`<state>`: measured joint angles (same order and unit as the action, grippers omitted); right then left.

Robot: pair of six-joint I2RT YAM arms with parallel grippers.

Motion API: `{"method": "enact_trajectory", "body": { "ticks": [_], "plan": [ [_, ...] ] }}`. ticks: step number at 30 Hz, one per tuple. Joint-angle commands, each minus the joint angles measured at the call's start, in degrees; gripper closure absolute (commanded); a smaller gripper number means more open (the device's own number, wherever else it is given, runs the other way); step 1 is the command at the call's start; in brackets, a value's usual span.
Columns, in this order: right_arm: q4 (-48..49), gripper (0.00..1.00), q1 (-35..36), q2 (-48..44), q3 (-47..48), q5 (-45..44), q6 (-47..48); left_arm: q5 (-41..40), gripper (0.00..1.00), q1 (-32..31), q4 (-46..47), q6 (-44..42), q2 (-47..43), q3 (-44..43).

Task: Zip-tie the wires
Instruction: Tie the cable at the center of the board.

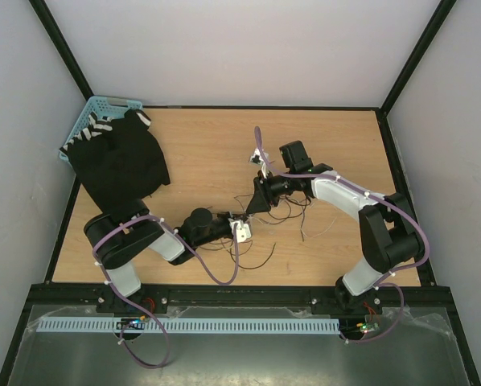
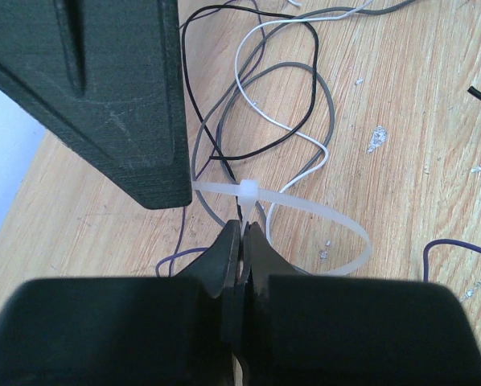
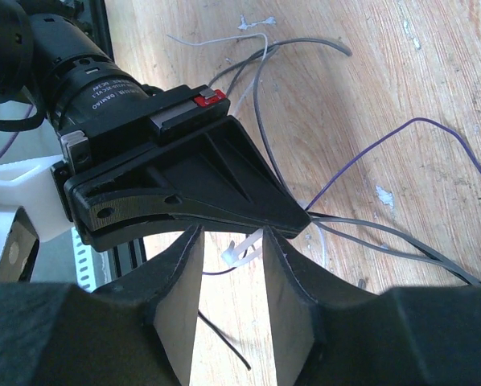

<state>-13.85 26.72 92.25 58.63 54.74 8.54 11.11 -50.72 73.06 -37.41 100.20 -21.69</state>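
Note:
The white zip tie forms a loop round part of the wires, a loose tangle of thin black, grey, white and purple strands on the wooden table. My left gripper is shut on the zip tie's loop just below its head. My right gripper faces it from the other side with its jaws open. The zip tie's head sits in the gap between them, touching neither finger. In the top view both grippers, left and right, meet over the wires at the table's middle.
A black cloth with white stripes lies at the back left, partly over a blue basket. Loose wire ends trail towards the front and right. Black frame posts and grey walls ring the table.

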Motion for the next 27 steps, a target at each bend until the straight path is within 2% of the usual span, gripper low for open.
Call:
{"method": "enact_trajectory", "body": {
  "ticks": [1,14,25,27],
  "plan": [
    [0.8,0.56,0.5,-0.2,-0.7,1.9,0.3,1.0,1.0,0.3,2.9,0.5,0.4,-0.5],
    [0.7,0.59,1.2,0.7,-2.3,1.4,0.9,1.0,1.0,0.3,2.9,0.5,0.4,-0.5],
    [0.8,0.85,1.3,0.8,-0.8,1.8,0.0,0.9,1.0,0.3,2.9,0.4,0.2,-0.2],
    [0.8,0.92,1.3,0.8,-0.3,1.9,-0.3,0.9,1.0,0.0,2.9,0.3,0.2,-0.3]
  ]
}}
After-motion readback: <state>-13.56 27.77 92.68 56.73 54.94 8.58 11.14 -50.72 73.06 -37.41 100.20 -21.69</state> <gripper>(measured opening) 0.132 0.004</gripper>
